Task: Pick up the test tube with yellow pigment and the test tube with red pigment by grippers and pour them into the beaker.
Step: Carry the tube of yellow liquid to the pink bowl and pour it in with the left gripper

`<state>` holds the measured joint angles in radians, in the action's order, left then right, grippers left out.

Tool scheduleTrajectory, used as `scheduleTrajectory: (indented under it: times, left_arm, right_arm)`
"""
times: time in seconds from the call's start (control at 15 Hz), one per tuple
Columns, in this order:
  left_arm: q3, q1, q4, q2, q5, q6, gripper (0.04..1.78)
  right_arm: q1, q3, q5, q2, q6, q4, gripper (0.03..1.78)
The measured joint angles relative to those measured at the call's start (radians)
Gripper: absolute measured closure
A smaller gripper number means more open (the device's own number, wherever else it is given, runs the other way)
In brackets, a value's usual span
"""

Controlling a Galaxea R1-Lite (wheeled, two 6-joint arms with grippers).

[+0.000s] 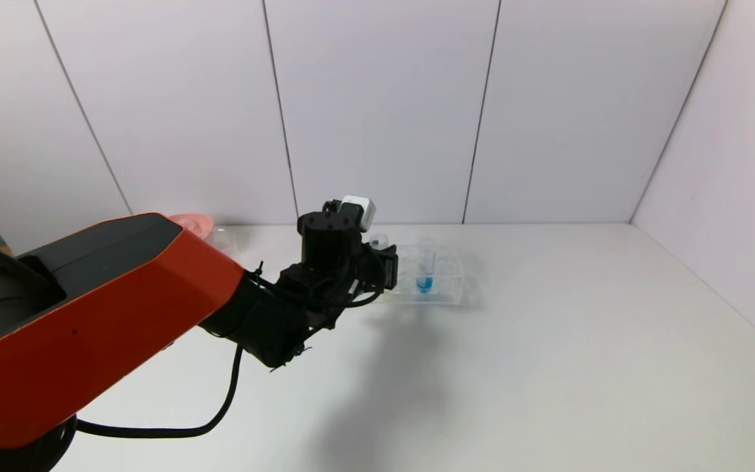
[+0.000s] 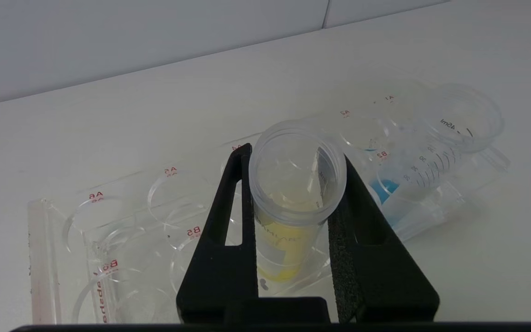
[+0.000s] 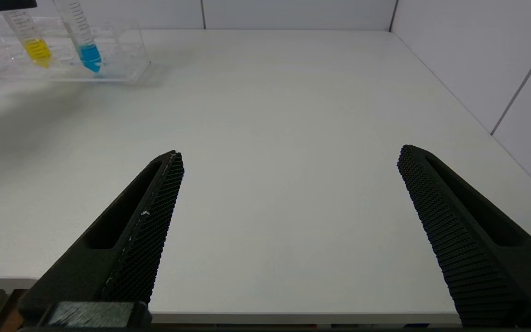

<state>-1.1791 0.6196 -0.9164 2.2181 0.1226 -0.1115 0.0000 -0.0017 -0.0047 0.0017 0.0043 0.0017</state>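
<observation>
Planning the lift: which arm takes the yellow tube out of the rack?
Left. Its claw is already shut on the test tube with yellow pigment in the rack. The right claw is open, held well above the table's front edge, far from the rack.

A clear acrylic test-tube rack [image 1: 446, 288] with round holes labelled in red letters sits on the white tabletop [image 1: 548, 367] toward the far side, near the middle. In its right part stands a clear graduated tube with blue liquid [image 1: 425, 275] in its tip, leaning slightly. At the far left, close to the white panelled wall [image 1: 384, 98], a pink bowl's rim [image 1: 193, 223] shows.
</observation>
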Motion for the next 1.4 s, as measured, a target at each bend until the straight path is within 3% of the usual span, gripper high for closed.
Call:
scheduleTrajectory:
  times: [1.4]
  left_arm:
    - [0.027,0.012,0.001,-0.176,-0.01,0.087,1.37]
  right_arm:
    - [0.0,0.0,0.0,0.0,0.0,0.0,0.11]
